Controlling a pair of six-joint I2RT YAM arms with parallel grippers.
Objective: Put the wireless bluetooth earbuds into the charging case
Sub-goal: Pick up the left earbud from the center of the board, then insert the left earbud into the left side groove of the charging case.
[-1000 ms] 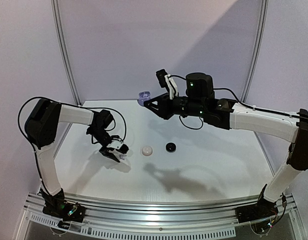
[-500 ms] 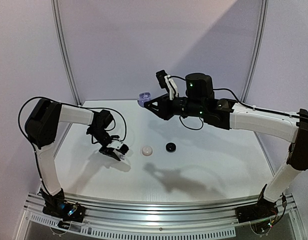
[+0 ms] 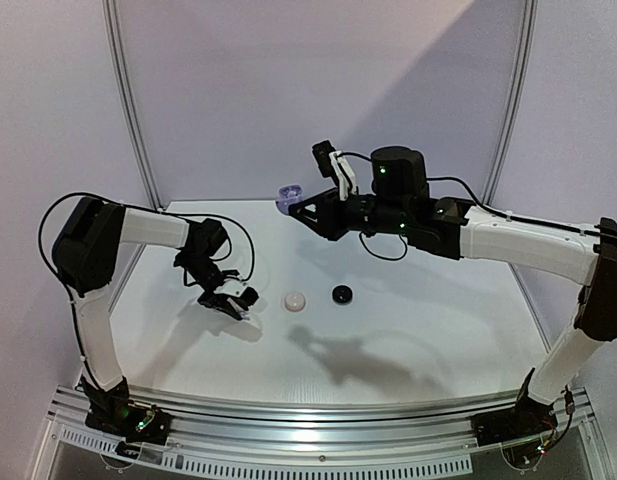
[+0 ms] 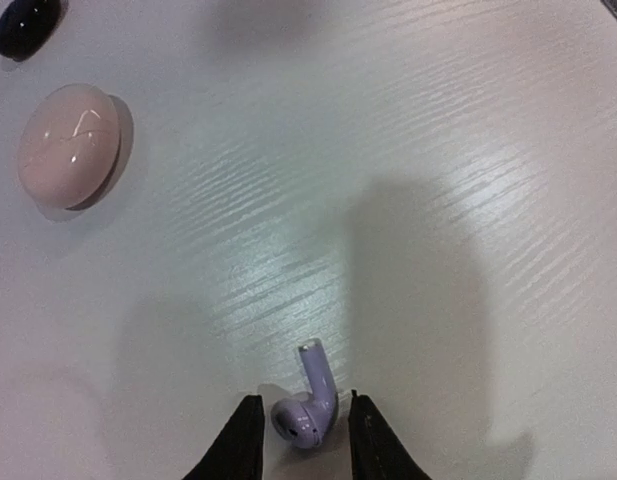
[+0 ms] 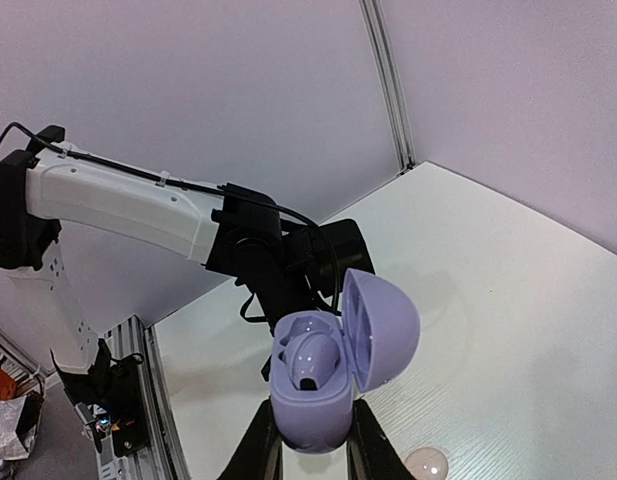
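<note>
A lavender earbud (image 4: 308, 410) lies on the white table, its stem pointing away from the left wrist camera. My left gripper (image 4: 303, 400) is low over the table (image 3: 408, 330) with a finger on each side of the bud. The right finger is at the stem and a thin gap shows at the left finger. My left gripper (image 3: 238, 300) is at the table's left. My right gripper (image 5: 313, 415) is raised at the back and shut on the open lavender charging case (image 5: 318, 425). The lid (image 5: 383, 325) is swung back. One lavender earbud (image 5: 313, 355) sits inside. The case (image 3: 288, 193) shows in the top view.
A pale pink round case (image 3: 294, 301) and a black round case (image 3: 341, 294) sit mid-table, right of my left gripper. In the left wrist view the pink case (image 4: 68, 145) and the black case (image 4: 26, 22) are at the upper left. Grey walls enclose the back and sides.
My left gripper's jaws have narrowed around the earbud on the table. The right arm and the open case have stayed still.
</note>
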